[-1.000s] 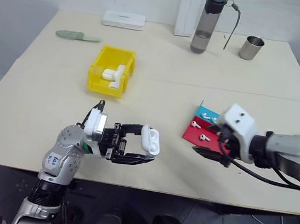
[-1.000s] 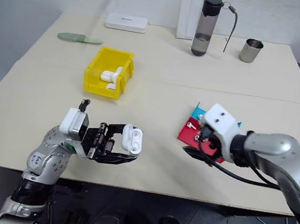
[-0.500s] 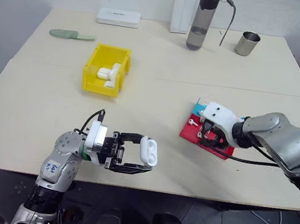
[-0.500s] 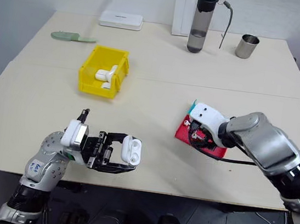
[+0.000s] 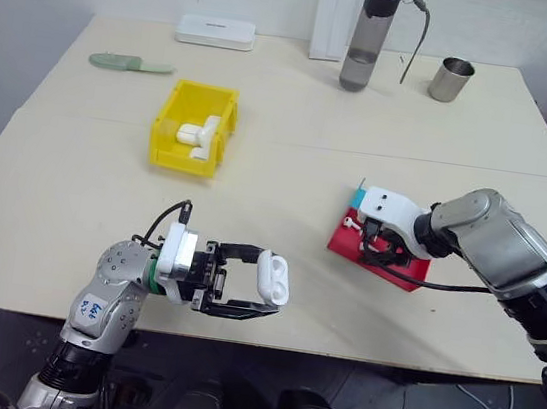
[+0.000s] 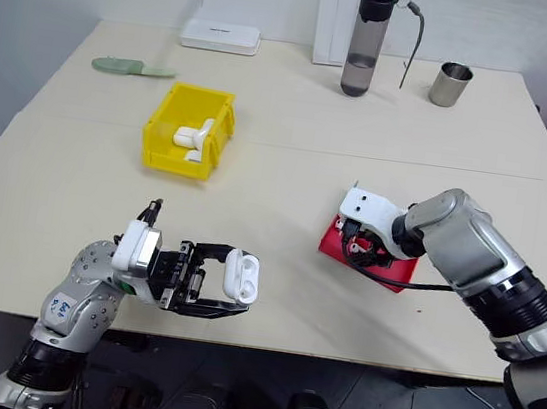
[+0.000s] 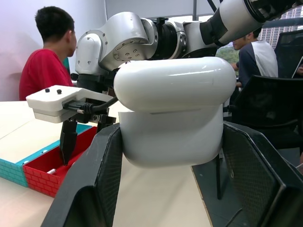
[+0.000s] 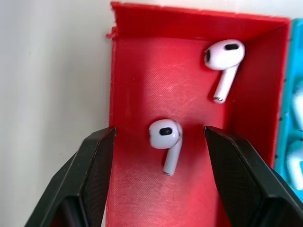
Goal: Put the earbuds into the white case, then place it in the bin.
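The right gripper's [image 8: 158, 142] ribbed black fingers [image 8: 92, 165] stand apart on either side of one glossy, stemmed earbud [image 8: 166, 142] lying in the red compartment of the ridged plastic tray [image 5: 373, 253] (a second earbud [image 8: 222, 64] lies beyond it). At the near left, the left gripper [image 5: 253, 283] clamps the smooth, rounded white case [image 5: 272, 277], lid open. The yellow bin [image 5: 195, 129] sits farther back on the left.
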